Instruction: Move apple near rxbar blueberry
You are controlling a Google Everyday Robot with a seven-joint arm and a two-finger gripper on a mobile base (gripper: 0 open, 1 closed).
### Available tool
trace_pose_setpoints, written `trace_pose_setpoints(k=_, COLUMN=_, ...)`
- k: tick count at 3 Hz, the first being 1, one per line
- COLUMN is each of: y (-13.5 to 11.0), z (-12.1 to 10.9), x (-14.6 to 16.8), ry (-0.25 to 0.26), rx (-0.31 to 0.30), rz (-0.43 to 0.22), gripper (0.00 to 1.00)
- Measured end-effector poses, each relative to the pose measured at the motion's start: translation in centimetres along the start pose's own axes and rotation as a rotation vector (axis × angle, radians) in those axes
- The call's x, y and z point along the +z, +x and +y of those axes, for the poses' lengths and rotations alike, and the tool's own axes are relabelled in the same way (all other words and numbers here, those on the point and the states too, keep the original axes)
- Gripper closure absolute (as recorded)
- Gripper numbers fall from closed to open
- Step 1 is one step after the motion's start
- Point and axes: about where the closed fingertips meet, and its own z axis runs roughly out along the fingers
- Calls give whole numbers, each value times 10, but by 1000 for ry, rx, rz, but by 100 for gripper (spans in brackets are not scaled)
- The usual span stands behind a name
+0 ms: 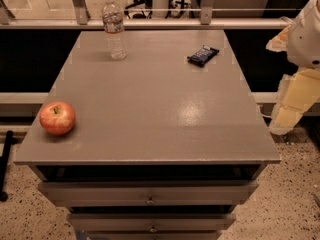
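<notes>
The red apple (57, 118) with yellowish patches sits at the front left corner of the grey table top (150, 99). The rxbar blueberry (203, 55), a flat dark-blue wrapped bar, lies at the back right of the table. The two are far apart, diagonally across the top. My gripper (290, 111) hangs at the right edge of the view, beside the table's right side and off its surface. It is far from the apple and holds nothing that I can see.
A clear plastic water bottle (114, 28) stands upright at the back left of the table. Drawers (150, 193) are under the front edge. A railing and glass wall run behind the table. Speckled floor lies on both sides.
</notes>
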Motion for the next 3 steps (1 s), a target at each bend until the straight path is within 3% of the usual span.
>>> trace_pose_setpoints(k=1, y=-1, z=0, x=0, ry=4, rx=0, rz=-5, gripper=0)
trace_pose_setpoints(k=2, y=-28, z=1, x=21, ry=-25, rx=-6, rz=-99, gripper=0)
trace_pose_setpoints(k=3, y=-96, z=8, x=67, ry=-106, rx=-31, rz=-301, gripper=0)
